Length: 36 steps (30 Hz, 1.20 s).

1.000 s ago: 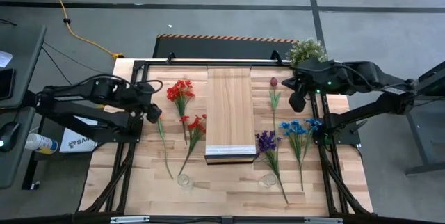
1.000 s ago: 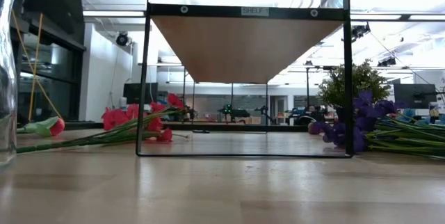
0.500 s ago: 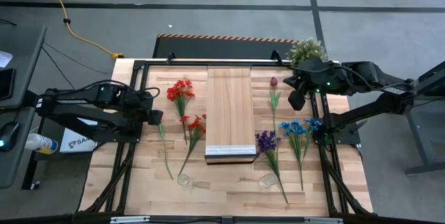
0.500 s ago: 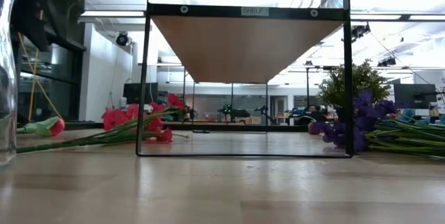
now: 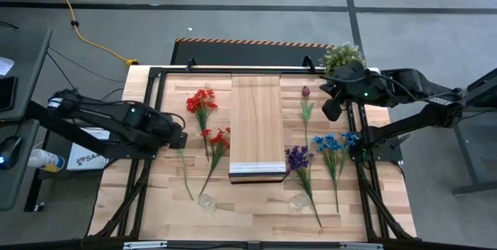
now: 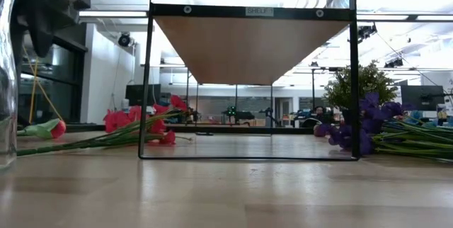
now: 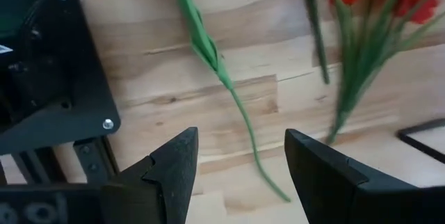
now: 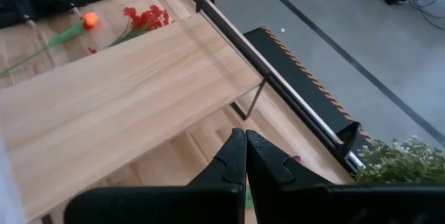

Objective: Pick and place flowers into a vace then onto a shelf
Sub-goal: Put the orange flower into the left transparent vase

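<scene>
High view: slatted table [image 5: 256,211] with the shelf [image 5: 257,126] down its middle, black frame rails on both sides. Flowers lie flat either side of it — red bunches [image 5: 203,102] and one orange-headed stem [image 5: 183,163] on the left, blue [image 5: 332,144], purple [image 5: 297,157] and a maroon bud [image 5: 306,92] on the right. Two small glass vases [image 5: 205,200] sit near the front edge, both empty.

Left gripper [image 5: 177,137] hangs over the upper part of the orange stem, fingers [image 7: 174,175] spread, nothing between them. Left wrist view shows the stem [image 7: 236,106] running up between the two tips. Height above the wood is hard to judge from here; probably a short drop is left.

Right gripper [image 5: 331,110] waits by the far right corner near the potted plant [image 5: 342,54], fingers pressed together, empty.

Doing it well: drop straight down astride the thin stem, keep it centred, close only near the wood.

Room: the red bunch [image 7: 368,15] lies just beside, and the black rail [image 5: 149,126] runs close on the outer side — lift clear before swinging toward the vases.
</scene>
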Tool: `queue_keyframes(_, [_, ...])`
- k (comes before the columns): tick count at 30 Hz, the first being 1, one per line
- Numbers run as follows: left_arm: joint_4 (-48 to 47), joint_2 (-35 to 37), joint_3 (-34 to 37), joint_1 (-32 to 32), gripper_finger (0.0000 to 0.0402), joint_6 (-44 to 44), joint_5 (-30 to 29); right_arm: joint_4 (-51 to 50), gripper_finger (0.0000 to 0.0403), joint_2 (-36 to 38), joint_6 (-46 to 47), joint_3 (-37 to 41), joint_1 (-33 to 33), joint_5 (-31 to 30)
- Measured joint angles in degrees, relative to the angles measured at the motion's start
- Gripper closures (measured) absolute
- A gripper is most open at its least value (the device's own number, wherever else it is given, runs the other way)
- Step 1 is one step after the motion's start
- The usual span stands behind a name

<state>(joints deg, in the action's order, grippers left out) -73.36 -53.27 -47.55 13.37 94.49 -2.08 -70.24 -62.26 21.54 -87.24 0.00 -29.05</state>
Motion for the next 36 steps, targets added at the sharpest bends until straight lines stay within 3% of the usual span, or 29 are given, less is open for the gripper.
queue_keyframes(8, [3.3,-4.3,0.0,3.7,0.0151,3.7,-5.8,0.1,0.0402,0.0,-1.1,0.0,0.0,0.0])
queue_keyframes(22, [5.2,-9.2,0.3,3.6,0.0151,4.8,-8.0,-0.7,0.0402,0.0,-1.0,0.0,0.0,1.4])
queue_keyframes(36, [16.5,-9.5,10.5,3.6,0.0151,6.3,-8.7,-0.7,0.0402,0.0,0.9,0.0,0.1,3.4])
